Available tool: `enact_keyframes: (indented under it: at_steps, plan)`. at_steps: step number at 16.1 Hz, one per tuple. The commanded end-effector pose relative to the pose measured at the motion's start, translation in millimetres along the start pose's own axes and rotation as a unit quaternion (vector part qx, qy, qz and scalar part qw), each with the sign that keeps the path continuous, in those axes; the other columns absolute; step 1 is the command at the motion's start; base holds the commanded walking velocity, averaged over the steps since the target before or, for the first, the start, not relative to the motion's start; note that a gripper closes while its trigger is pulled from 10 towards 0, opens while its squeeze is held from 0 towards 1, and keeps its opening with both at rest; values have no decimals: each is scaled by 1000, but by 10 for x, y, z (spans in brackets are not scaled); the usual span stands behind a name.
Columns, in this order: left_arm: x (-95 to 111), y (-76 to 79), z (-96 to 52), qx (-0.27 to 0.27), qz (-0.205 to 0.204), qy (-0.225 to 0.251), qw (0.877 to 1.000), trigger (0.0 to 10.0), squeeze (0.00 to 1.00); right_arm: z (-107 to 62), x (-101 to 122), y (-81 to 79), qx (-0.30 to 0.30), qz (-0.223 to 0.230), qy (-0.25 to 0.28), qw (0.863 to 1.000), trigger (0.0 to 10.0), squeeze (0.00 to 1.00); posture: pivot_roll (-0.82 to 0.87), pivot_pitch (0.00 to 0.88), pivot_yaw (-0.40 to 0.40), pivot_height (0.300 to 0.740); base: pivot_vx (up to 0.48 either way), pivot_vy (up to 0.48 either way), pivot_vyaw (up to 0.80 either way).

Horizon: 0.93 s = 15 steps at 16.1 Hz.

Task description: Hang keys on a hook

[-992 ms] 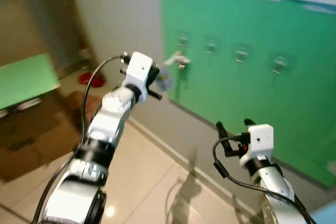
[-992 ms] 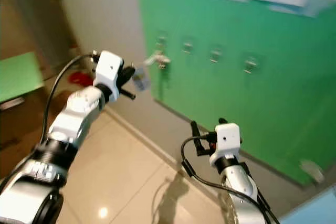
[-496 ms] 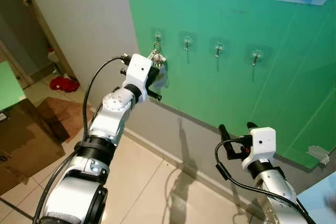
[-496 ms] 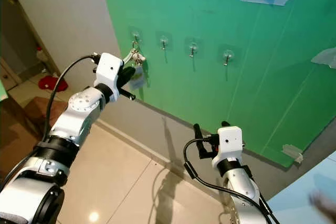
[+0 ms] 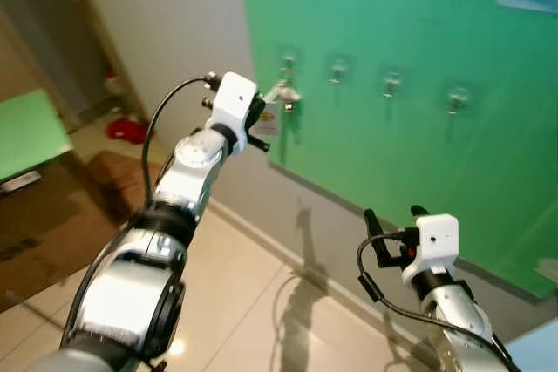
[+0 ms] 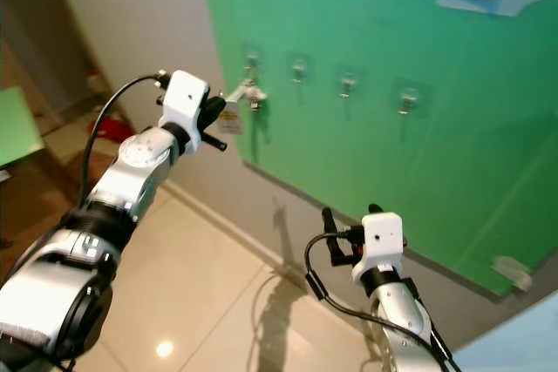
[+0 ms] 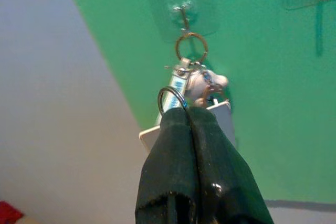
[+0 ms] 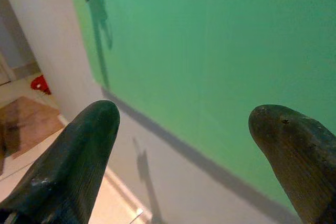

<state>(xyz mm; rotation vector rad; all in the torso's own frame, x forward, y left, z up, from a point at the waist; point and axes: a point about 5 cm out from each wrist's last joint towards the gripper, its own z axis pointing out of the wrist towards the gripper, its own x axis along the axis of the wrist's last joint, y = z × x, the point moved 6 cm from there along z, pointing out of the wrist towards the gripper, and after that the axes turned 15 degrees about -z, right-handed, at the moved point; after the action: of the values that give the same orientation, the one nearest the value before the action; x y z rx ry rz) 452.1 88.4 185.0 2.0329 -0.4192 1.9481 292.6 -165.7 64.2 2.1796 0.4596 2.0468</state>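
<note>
On the green wall panel [image 5: 453, 172] four clear adhesive hooks sit in a row, and the keys [image 7: 194, 85] are at the leftmost hook [image 7: 182, 11], near the panel's left edge where the grey wall [image 5: 166, 15] begins. The left wrist view gives what the head views cannot: the top key ring is looped on the hook, and below it hang a strap, a small white charm and a white tag [image 7: 223, 114]. The left end effector [image 7: 190, 116] is pressed shut on the lower ring and tag. The right end effector [image 8: 184, 145] is spread wide and holds nothing, low beside the panel, well apart from the hooks. Tiled floor [image 5: 244, 294] lies open under both arms. Compared with half a second ago, the camera has turned; the left end effector still grips the keys at the same hook.
</note>
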Motion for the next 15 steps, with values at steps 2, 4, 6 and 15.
enact_keyframes:
  at_steps: [2,4,6,15]
  plan:
    - [116,30,43,-7,16,10,1000,0,0,-37,7,-16,-5,-6,1,1000,10000,0,-162,0,130,740,0,0,0]
    - [86,6,-7,-8,-14,19,1000,0,0,-56,3,-17,-10,-5,1,1000,10000,0,-170,0,142,740,0,0,0]
    - [-21,81,-110,-21,-36,25,999,0,0,-51,-3,-3,-14,-5,0,1000,10000,0,-162,0,139,740,0,0,0]
    - [-48,464,-356,-71,-124,48,989,0,0,43,7,-36,0,-1,-2,1000,10000,0,-125,0,107,740,-28,189,0]
